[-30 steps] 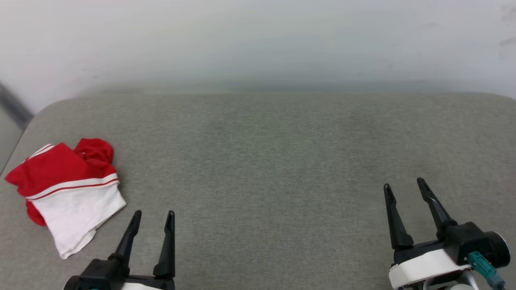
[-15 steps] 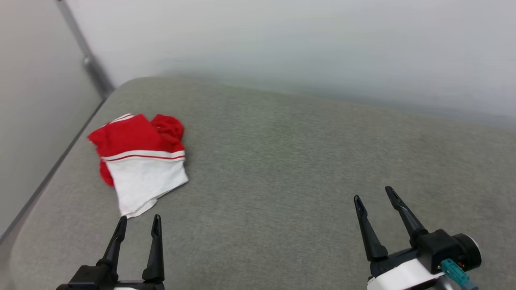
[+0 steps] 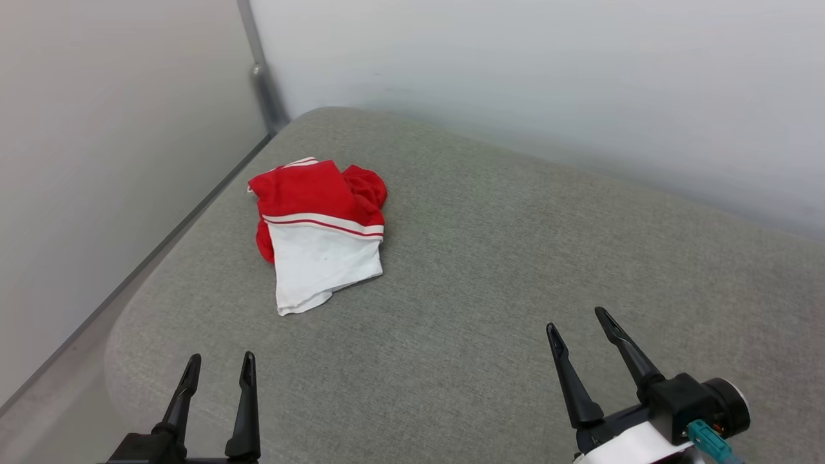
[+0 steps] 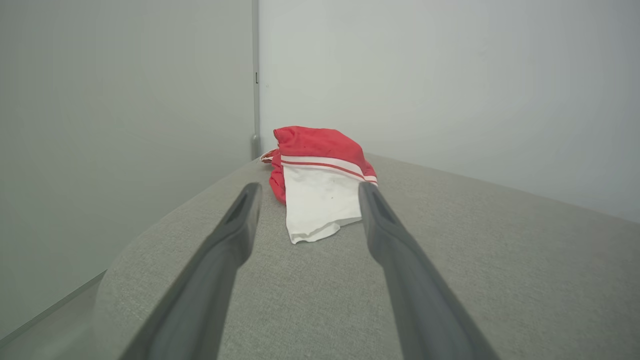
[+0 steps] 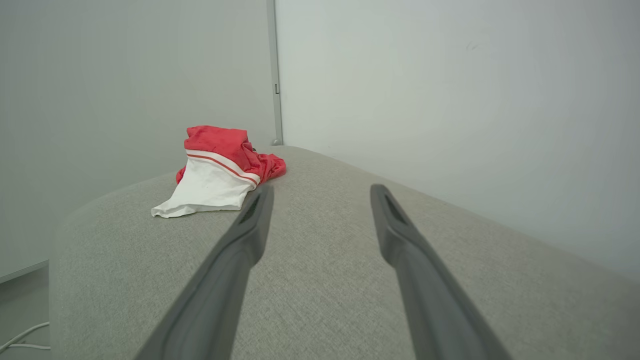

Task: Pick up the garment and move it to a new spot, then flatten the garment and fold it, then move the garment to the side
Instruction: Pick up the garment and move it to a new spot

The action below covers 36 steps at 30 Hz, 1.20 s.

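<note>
Down at the near edge, the left gripper (image 3: 222,356) is hanging over the front of the grey cushion (image 3: 490,277), its two dark fingers standing apart with nothing between them. Across on the other side the right gripper (image 3: 575,318) is doing likewise, jaws spread and holding nothing, well apart from its partner.

Moving up the cushion, the shirt (image 3: 322,238) is lying in a crumpled heap toward the far left corner, ahead of the left gripper and untouched by either one. The left wrist view is lining it up between that gripper's fingers. A white sleeve is spreading flat toward the robot, a red-and-white striped band is running across the middle, and the red body is bunching up behind.

By the look of it, this is going to handle as light, limp cloth: nothing to break, but it will be sagging and unrolling the moment it lifts, so one pinch will be carrying a dangling bundle. The flat white hem is hugging the cushion and looks hard to get under. The raised red bunch, or the thick seam at the striped band, is looking like the better hold, with fingers closing across several layers.

Behind it all, the pale wall (image 3: 515,77) is meeting a side panel (image 3: 97,161) at a grey corner strip (image 3: 261,77).
</note>
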Available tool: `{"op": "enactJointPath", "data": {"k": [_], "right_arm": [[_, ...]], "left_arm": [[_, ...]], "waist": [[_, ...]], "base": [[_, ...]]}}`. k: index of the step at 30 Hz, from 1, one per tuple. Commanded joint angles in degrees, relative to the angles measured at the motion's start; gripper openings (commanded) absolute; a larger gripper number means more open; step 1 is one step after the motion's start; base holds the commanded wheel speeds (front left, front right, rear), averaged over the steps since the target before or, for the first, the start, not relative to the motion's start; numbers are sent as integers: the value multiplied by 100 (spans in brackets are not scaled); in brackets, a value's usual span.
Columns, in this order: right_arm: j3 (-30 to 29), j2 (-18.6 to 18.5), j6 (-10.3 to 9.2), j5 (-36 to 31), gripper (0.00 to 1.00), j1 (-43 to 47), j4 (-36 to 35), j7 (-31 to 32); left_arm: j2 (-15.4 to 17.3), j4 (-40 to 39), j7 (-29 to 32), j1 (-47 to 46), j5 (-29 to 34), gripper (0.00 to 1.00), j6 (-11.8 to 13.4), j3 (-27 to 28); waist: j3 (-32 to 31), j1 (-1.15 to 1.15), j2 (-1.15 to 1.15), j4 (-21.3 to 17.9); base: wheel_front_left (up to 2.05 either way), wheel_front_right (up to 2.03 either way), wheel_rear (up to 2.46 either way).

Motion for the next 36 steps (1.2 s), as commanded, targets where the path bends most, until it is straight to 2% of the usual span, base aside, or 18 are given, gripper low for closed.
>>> {"op": "enactJointPath", "data": {"k": [1, 12, 24, 27, 30, 32, 36], "right_arm": [[-8, 3, -3, 70, 100, 80, 4, -12], [30, 3, -4, 100, 100, 41, -14, -12], [-51, 2, -3, -35, 100, -318, -198, -12], [-16, 2, -3, -186, 100, -458, -250, -12], [-37, -1, -4, -359, 100, -578, -313, -12], [-97, -1, -4, -438, 100, -664, -367, -12], [-129, -9, -3, -633, 100, -823, -482, -12]], "left_arm": [[-4, -17, -16, 84, 20, 100, -5, 5], [-5, -58, -16, 98, -35, 100, 13, 22], [-5, 346, -16, -693, -389, 100, -86, 194], [315, 691, -16, -1135, -477, 100, -102, 170], [791, 1201, 15, -1707, -876, 100, -104, -78], [1170, 1477, 275, -2177, -1255, 100, -104, -296], [1998, 1854, 1269, -2973, -2075, 100, -106, -716]], "waist": [[-43, 0, 0, 94], [-26, 0, 0, 72], [781, 0, 0, -391], [1037, 0, 0, -548], [1313, 0, 0, -699], [1492, 0, 0, -786], [1887, 0, 0, -996]], "base": [[0, 0, 0], [0, 0, 0], [0, 0, 0], [0, 0, 0], [0, 0, 0], [0, 0, 0], [0, 0, 0]]}}
